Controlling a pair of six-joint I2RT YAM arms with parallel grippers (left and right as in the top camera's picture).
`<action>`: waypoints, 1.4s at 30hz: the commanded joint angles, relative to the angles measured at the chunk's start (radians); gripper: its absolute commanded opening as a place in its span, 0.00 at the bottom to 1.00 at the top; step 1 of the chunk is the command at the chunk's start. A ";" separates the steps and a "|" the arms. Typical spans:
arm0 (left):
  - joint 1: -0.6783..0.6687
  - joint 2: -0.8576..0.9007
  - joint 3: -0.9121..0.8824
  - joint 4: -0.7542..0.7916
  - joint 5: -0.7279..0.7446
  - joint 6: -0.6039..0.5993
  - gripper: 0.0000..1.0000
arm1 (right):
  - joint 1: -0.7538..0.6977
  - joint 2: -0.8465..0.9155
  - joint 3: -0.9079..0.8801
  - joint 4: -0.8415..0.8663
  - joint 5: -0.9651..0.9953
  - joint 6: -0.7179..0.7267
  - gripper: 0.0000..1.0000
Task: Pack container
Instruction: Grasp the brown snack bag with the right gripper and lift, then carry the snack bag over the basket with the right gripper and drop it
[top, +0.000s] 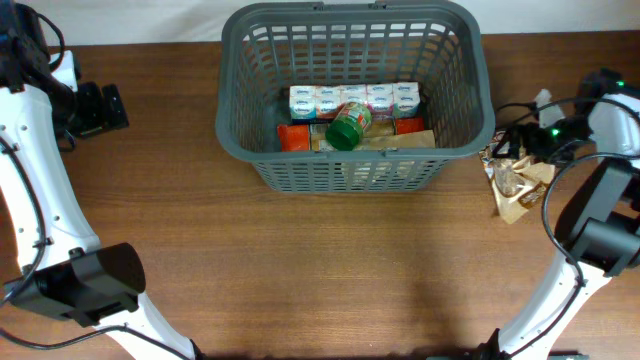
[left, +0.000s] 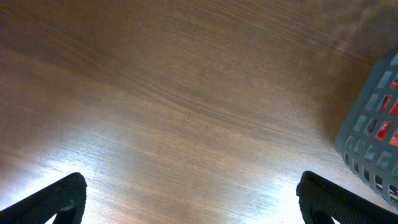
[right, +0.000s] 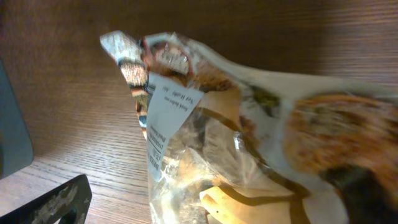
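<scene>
The dark grey basket (top: 455, 90) stands at the back middle of the table; its corner also shows in the left wrist view (left: 373, 155). Inside lie a white multi-pack box (top: 352, 98), a green jar (top: 349, 125), a red packet (top: 295, 137) and a brown packet (top: 410, 140). A crinkled clear-and-brown snack bag (top: 515, 185) lies on the table right of the basket. My right gripper (top: 512, 142) hangs over the bag (right: 205, 124), open, with the bag between its fingers (right: 211, 199); a gap shows beside the left finger. My left gripper (top: 105, 108) (left: 193, 199) is open and empty over bare wood.
The wooden table (top: 320, 270) runs across the front. Cables (top: 520, 110) trail by the right arm. Both arm bases stand at the front edge (top: 85, 285) (top: 605, 240).
</scene>
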 joint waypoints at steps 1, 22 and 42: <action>0.002 -0.004 -0.003 -0.001 0.011 -0.013 0.99 | 0.031 0.006 -0.045 0.024 0.056 0.017 0.96; 0.002 -0.004 -0.003 -0.001 0.011 -0.013 0.99 | 0.028 0.006 -0.085 0.121 0.238 0.393 0.11; 0.002 -0.004 -0.003 -0.001 0.011 -0.013 0.99 | -0.015 -0.250 0.468 -0.040 0.089 0.433 0.04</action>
